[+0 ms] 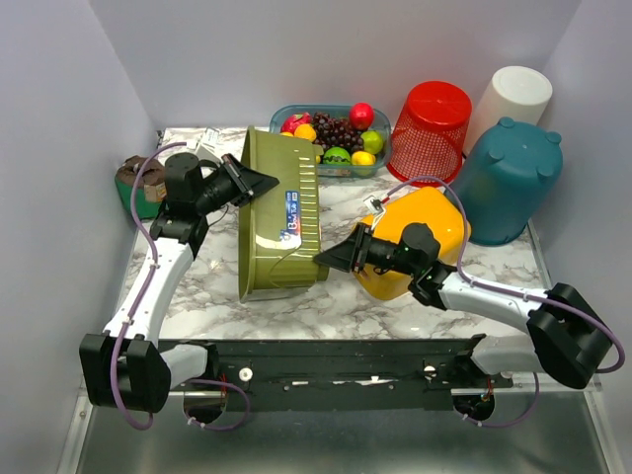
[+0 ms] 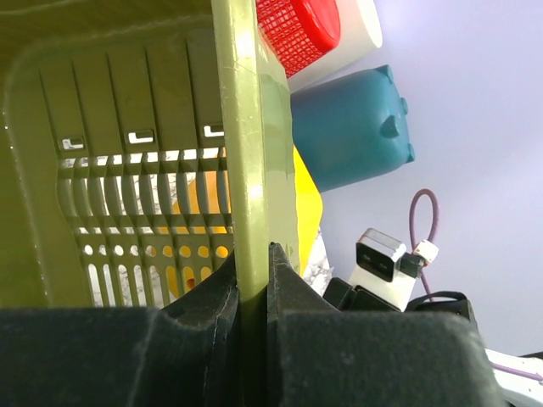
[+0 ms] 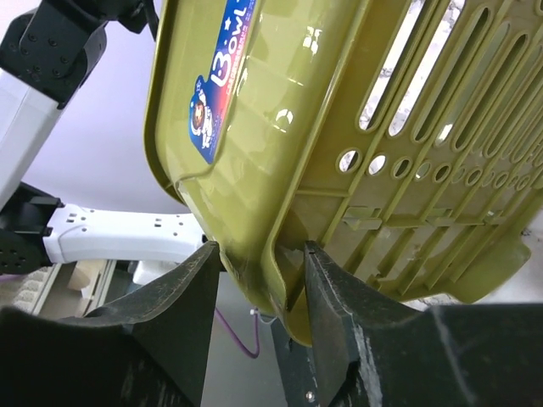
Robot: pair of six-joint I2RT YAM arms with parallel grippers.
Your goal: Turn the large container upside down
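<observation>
Large olive container (image 1: 281,212): stands tipped on its side on the marble surface (image 1: 207,286), left jaws pinched narrow on its far rim as a pivot hold, right jaws half-spread astride the near corner of its base edge, grip not discernible, likely placed to roll it over.

We note a three-sided enclosure. The back wall (image 1: 296,49), left wall (image 1: 49,148) and right wall (image 1: 602,118) are plain, matte and pale grey with a lavender tint. The table (image 1: 212,296) has a white marble-pattern top with grey veining, and it meets the back wall at a straight edge. A black rail (image 1: 326,360) runs along the near edge. Below it we see a dull grey metal surface (image 1: 326,444). Lighting is even and diffuse, and shadows on the tabletop are soft. Both wrist views show the same plain lavender wall.
</observation>
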